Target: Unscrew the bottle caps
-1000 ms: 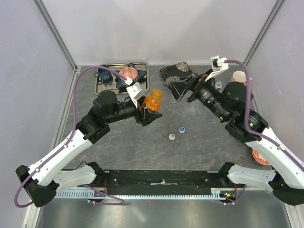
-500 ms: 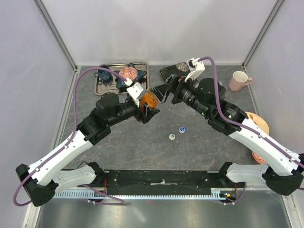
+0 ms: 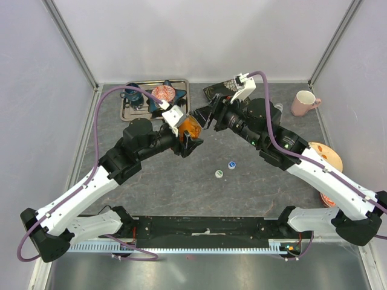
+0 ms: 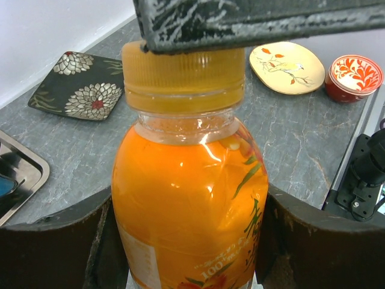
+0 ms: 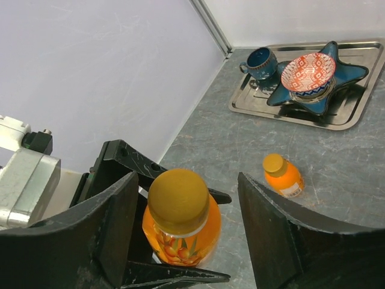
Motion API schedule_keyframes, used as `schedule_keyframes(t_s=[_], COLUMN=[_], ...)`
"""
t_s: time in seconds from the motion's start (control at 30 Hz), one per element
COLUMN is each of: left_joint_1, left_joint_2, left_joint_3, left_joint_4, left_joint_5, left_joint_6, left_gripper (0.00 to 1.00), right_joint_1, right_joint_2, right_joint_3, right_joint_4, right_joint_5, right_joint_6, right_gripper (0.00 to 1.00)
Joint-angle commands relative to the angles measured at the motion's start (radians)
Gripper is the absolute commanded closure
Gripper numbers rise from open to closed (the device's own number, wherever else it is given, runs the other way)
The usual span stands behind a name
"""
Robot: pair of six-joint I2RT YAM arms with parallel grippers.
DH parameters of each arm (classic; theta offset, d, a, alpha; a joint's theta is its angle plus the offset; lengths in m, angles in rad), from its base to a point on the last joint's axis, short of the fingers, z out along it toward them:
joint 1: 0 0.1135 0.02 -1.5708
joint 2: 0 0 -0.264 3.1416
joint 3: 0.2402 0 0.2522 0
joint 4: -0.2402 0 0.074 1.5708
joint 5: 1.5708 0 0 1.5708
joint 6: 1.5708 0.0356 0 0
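Note:
My left gripper (image 4: pixel 186 241) is shut on the body of an orange juice bottle (image 4: pixel 189 180) and holds it upright above the table. Its orange cap (image 5: pixel 178 201) is on the neck. My right gripper (image 5: pixel 187 195) sits over that cap with a finger (image 5: pixel 111 229) on each side, open, with gaps to the cap. From above, the right gripper (image 3: pixel 202 118) meets the left gripper (image 3: pixel 189 144) at the bottle (image 3: pixel 191 128). A second orange bottle (image 5: pixel 284 177) with its cap (image 5: pixel 274 162) on stands on the table. A loose blue-and-white cap (image 3: pixel 231 164) and a green-and-white cap (image 3: pixel 219 174) lie on the table.
A metal tray (image 3: pixel 136 113) at the back left holds a blue mug (image 5: pixel 260 62) and a star dish with a red bowl (image 5: pixel 308 72). A black floral plate (image 4: pixel 78 87) lies behind the grippers. A pink mug (image 3: pixel 304 103), a yellow plate (image 4: pixel 287 63) and a red bowl (image 4: pixel 356 75) are on the right.
My right arm swung left from the back right to the held bottle's cap, and its jaws have narrowed around it. The left gripper and bottle shifted and turned slightly.

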Motion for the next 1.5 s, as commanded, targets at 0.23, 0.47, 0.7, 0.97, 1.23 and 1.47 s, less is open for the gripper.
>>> schedule_keyframes(t_s=[0.23,0.47,0.7,0.97,1.23,1.47], left_joint_1=[-0.006,-0.007,-0.007,-0.007,0.048,0.079], left_joint_2=[-0.011,-0.011,-0.011,-0.04,-0.042,0.098], left_joint_3=[-0.003,-0.006,-0.009,-0.008,0.064,0.089], left_joint_4=[0.041,0.043,0.044,0.058,0.097,0.535], left_joint_5=[-0.01,-0.007,0.001,0.058,0.602,1.154], left_joint_6=[0.042,0.04,0.039,0.033,-0.088,-0.577], left_gripper=[0.56,0.56,0.56,0.56,0.56,0.56], right_joint_1=[0.004,0.005,0.005,0.005,0.004,0.004], right_joint_2=[0.014,0.016,0.01,0.001,-0.116,-0.22], right_joint_3=[-0.013,-0.024,-0.046,-0.053,-0.067,-0.141], right_joint_4=[0.054,0.058,0.075,0.075,0.077,0.212], right_joint_5=[-0.042,-0.045,-0.046,-0.129,-0.345,-0.699], right_joint_6=[0.012,0.013,0.015,-0.011,-0.213,-0.286], right_gripper=[0.33,0.4,0.62,1.0,1.0,1.0])
